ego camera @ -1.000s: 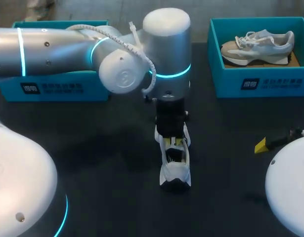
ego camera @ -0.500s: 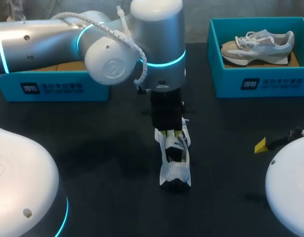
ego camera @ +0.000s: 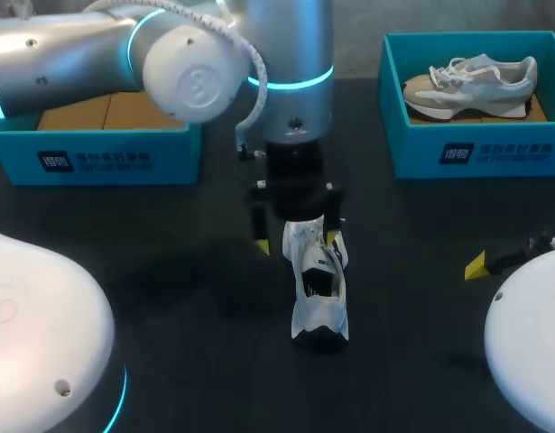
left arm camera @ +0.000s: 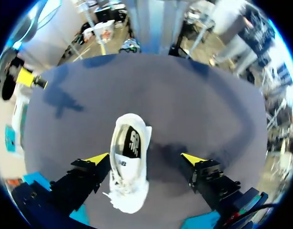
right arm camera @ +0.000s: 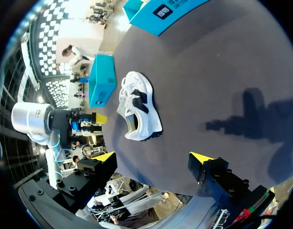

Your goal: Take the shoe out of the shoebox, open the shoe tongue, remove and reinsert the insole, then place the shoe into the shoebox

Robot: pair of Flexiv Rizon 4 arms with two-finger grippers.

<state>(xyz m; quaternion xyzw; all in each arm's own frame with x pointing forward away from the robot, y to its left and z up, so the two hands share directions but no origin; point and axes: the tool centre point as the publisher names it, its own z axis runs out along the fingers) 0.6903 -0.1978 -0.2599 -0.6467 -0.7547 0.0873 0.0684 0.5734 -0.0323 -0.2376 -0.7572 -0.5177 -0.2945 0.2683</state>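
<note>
Head view: my left arm comes in from the left and hangs over the middle of the dark matte surface (ego camera: 169,271).
Shoe: the white laced sports shoe (ego camera: 319,293) stands upright on the surface, opening upward, well apart from both boxes.
Left gripper (left arm camera: 145,159): spread wide and raised above the laced forefoot. One finger is above the shoe's edge, the other apart, nothing gripped. Probably placed to work the tongue.
Insole: the dark insole (left arm camera: 131,143) lies inside the opening and looks seated.
Right gripper (right arm camera: 153,157): wide and empty, well apart from the shoe, apparently kept clear.
Boxes: the open teal cardboard shoebox (ego camera: 115,158) at far left shows a bare brown floor and is the likely destination. The matching teal box (ego camera: 467,153) at far right holds a grey-and-cream shoe (ego camera: 471,81).
</note>
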